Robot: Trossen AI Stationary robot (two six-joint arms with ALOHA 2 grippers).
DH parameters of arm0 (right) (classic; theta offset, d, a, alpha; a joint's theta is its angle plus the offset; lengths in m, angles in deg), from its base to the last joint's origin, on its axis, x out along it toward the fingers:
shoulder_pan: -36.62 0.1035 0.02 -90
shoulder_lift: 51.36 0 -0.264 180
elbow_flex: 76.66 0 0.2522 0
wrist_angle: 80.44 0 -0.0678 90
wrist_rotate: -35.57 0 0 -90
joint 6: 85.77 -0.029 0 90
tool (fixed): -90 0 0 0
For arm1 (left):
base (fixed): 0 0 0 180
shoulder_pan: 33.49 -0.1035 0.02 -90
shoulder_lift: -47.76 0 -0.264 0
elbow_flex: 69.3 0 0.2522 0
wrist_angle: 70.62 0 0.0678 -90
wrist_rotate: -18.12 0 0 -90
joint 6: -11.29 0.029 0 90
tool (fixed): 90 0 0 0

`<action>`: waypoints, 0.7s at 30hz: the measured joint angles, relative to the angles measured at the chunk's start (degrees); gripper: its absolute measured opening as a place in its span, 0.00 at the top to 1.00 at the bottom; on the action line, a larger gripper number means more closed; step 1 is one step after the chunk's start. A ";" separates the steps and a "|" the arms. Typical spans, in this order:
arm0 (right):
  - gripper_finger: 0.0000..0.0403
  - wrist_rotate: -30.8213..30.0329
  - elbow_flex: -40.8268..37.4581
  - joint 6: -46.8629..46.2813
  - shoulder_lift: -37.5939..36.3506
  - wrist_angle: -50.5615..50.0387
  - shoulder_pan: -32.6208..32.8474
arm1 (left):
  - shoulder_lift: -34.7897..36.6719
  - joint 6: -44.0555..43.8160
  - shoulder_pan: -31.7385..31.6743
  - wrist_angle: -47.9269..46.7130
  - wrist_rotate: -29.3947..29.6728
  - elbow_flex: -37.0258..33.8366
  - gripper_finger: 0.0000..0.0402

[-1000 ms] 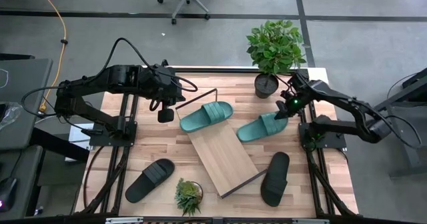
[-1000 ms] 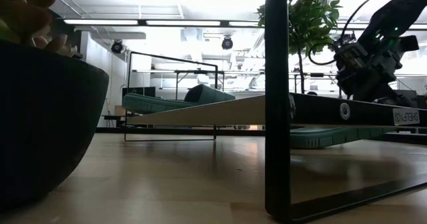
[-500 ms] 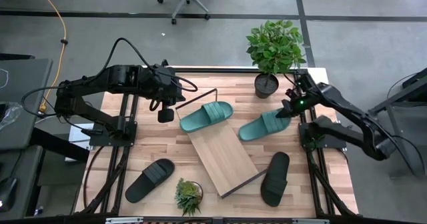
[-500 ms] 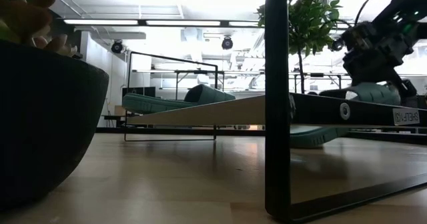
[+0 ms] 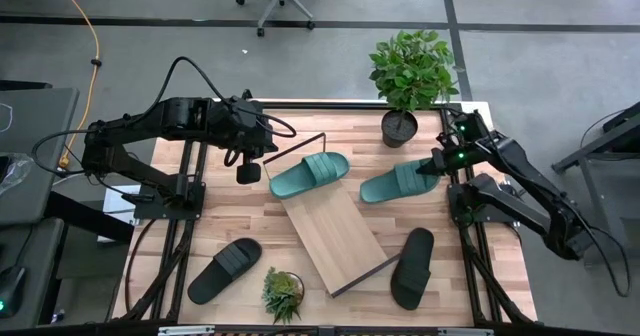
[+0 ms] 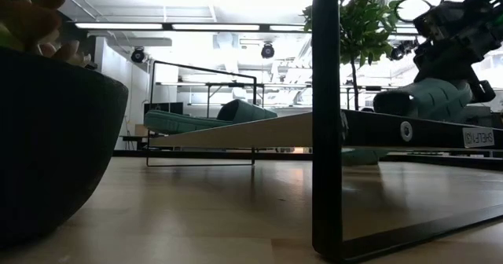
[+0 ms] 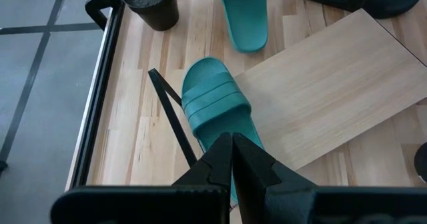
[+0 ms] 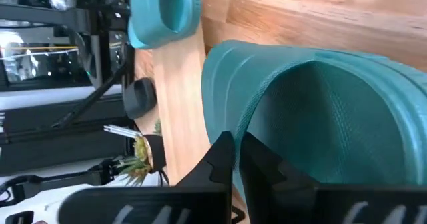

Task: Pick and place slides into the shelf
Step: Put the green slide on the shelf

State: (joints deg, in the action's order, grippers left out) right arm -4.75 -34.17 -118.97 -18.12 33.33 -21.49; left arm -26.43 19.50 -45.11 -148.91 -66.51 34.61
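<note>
One teal slide lies sole-down across the far end of the level light-wood shelf. My left gripper hangs shut just left of it and touches nothing. My right gripper is shut on the second teal slide, near the table's right edge. One black slide lies flat at the near left. The other black slide lies to the right of the shelf's near end. My right gripper pinches the teal slide at its strap end, on the strap's edge, between its two fingers. It comes in slanting down from the table's right side. The held end is raised in the low view. The other end slopes down toward the table; whether it rests there I cannot tell.
A tall potted plant stands at the far right, close behind the right gripper. A small potted plant stands at the near edge beside the shelf's near end. The shelf's black wire frame rises at its far end. Bare tabletop lies left of the shelf.
My right gripper has risen, tipping flatter, still shut on the teal slide. The slide's held end has come up off the table. The whole slide has slid a little to the right and turned.
</note>
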 joint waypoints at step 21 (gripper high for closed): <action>1.00 3.91 5.73 -8.24 -7.84 1.76 0.00 | 0.00 0.02 0.00 0.07 0.05 0.00 0.99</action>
State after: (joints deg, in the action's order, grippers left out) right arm -0.84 -28.43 -127.21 -25.96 35.09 -21.49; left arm -26.43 19.52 -45.11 -148.85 -66.46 34.61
